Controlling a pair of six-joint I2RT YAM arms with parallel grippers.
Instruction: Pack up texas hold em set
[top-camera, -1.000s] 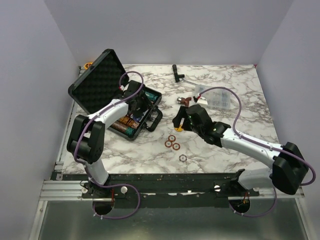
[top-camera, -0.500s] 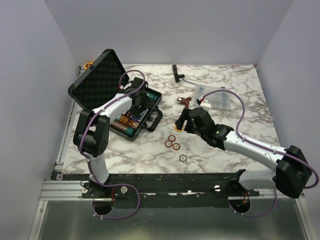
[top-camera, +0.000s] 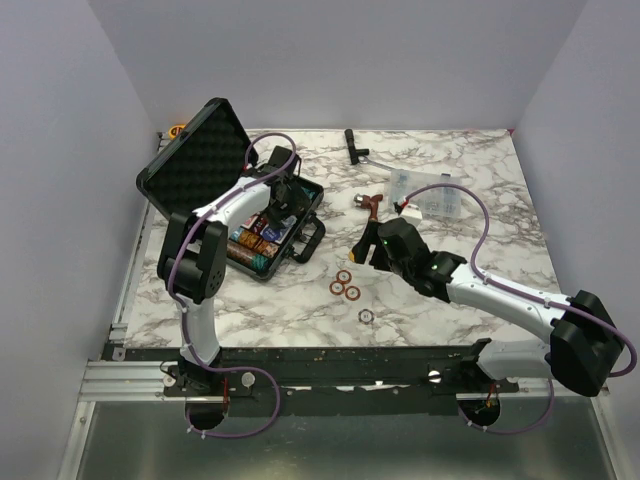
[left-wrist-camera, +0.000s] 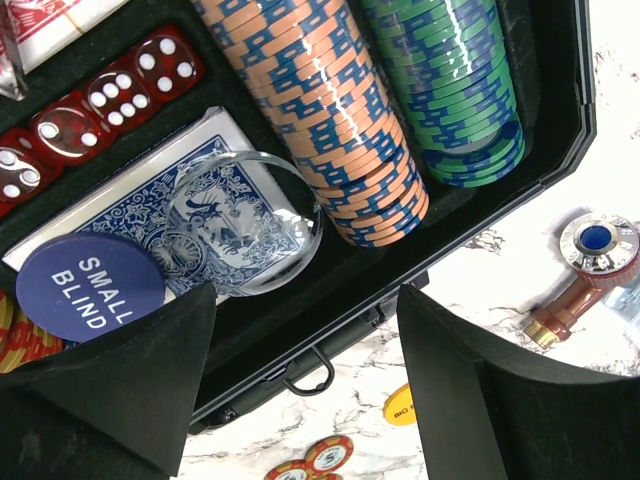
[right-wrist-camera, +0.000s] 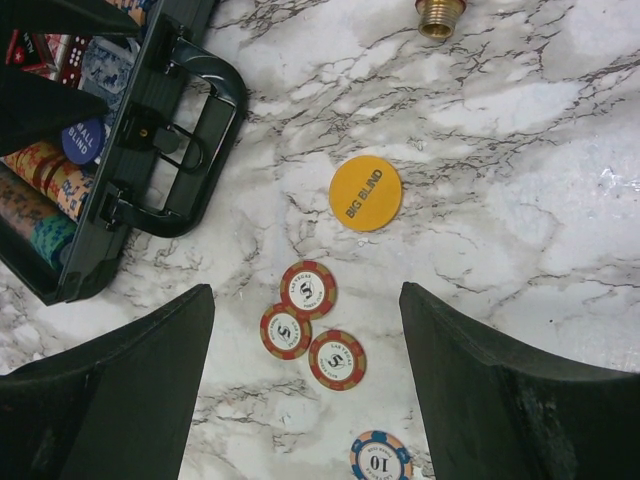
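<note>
The black briefcase (top-camera: 200, 170) lies open at the left, foam lid up. In the left wrist view it holds rows of orange chips (left-wrist-camera: 320, 110) and green chips (left-wrist-camera: 450, 80), red dice (left-wrist-camera: 100, 110), a blue card deck (left-wrist-camera: 140, 190) under a clear disc (left-wrist-camera: 245, 220), and a blue SMALL BLIND button (left-wrist-camera: 90, 285). My left gripper (left-wrist-camera: 305, 400) is open and empty over the case's front edge (top-camera: 285, 200). My right gripper (right-wrist-camera: 305, 390) is open and empty above three red chips (right-wrist-camera: 308, 288). A yellow BIG BLIND button (right-wrist-camera: 365, 193) and a blue 10 chip (right-wrist-camera: 381, 458) lie close by.
A clear compartment box (top-camera: 430, 193) stands right of centre at the back. A brown tool with a metal head (top-camera: 370, 203) lies beside it, and a black tool (top-camera: 353, 145) lies near the back wall. The case handle (right-wrist-camera: 190, 150) sticks out toward the chips.
My left gripper has moved back and to the right over the open case. My right gripper has shifted slightly right and nearer, above the loose chips.
</note>
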